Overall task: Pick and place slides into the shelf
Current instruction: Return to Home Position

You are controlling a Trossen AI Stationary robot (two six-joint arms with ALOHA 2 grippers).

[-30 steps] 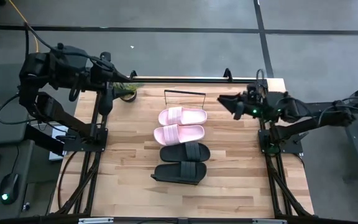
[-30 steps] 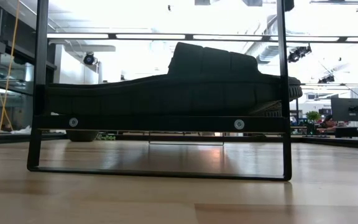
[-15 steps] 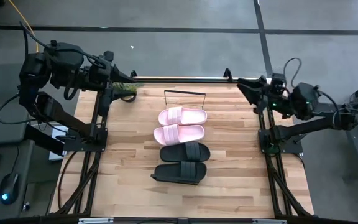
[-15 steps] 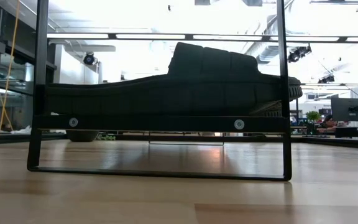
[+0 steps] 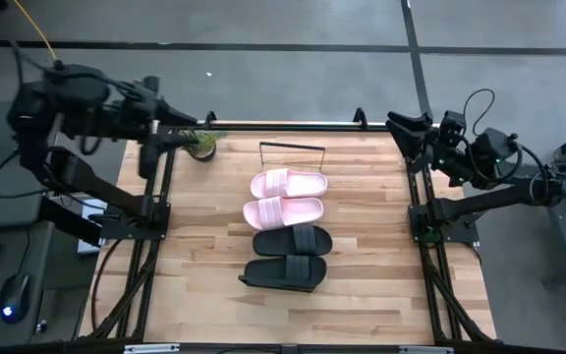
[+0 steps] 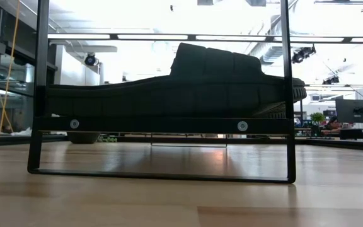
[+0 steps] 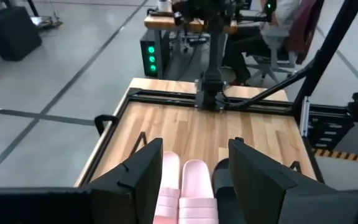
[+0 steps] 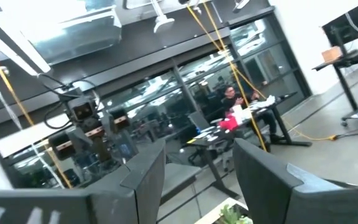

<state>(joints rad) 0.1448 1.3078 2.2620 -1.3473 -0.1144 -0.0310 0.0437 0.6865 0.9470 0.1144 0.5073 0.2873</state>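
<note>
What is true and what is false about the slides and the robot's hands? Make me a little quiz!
1. There are two pink slides and two black slides. True.
2. The left hand holds a pink slide. False: it is open and empty, by the table's far left corner.
3. The right hand is shut on a black slide. False: it is open and empty, at the far right corner.
4. The pink slides lie side by side. True.

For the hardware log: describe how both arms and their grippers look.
Both arms are dark, almost black, made of jointed tubular links on black frame mounts. The left arm and the right arm each carry looping black cables near the wrist. The left gripper and the right gripper each end in two broad, flat, angular dark fingers. No markings are legible.
</note>
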